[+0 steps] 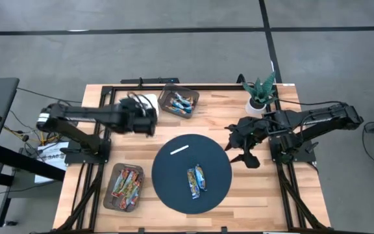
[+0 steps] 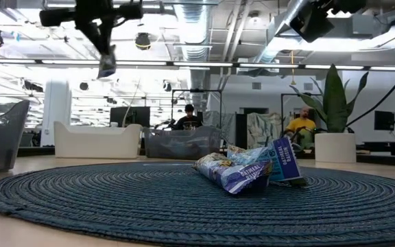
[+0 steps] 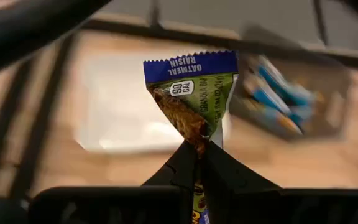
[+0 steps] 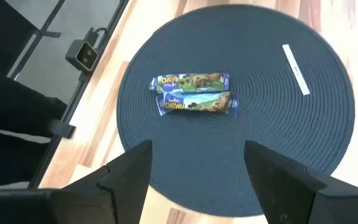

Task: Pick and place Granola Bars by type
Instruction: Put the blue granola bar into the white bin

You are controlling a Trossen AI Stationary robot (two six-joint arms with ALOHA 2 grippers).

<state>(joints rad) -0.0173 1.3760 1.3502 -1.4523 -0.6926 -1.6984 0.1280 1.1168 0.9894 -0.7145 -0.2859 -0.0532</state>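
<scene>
My left gripper (image 1: pixel 145 121) hangs high over the table's far left part, above a white tray (image 3: pixel 120 106), shut on a granola bar (image 3: pixel 191 87) with a blue and green wrapper. In the low view the bar (image 2: pixel 106 65) hangs below that gripper. Two more blue and green bars (image 1: pixel 197 180) lie side by side on the round dark blue mat (image 1: pixel 174 188). My right gripper (image 4: pixel 197 177) is open and empty, hovering over the mat's right edge (image 1: pixel 228 156). A thin white strip (image 1: pixel 179 150) lies on the mat's far part. My left gripper pinches the bar between its two fingers (image 3: pixel 219 168), and the wrapper is squeezed narrow at the pinch (image 3: pixel 196 135). The blue crimped end (image 3: pixel 191 65) sticks out past the fingertips. The bar is lifted clear, hanging below the downward-pointing fingers in the low view.
A tray of blue-wrapped bars (image 1: pixel 179 102) stands at the far edge, right of the white tray (image 1: pixel 150 101). A tray of red and orange bars (image 1: pixel 125 187) sits near left of the mat. A potted plant (image 1: pixel 260 94) stands at the far right. People sit in the room beyond.
</scene>
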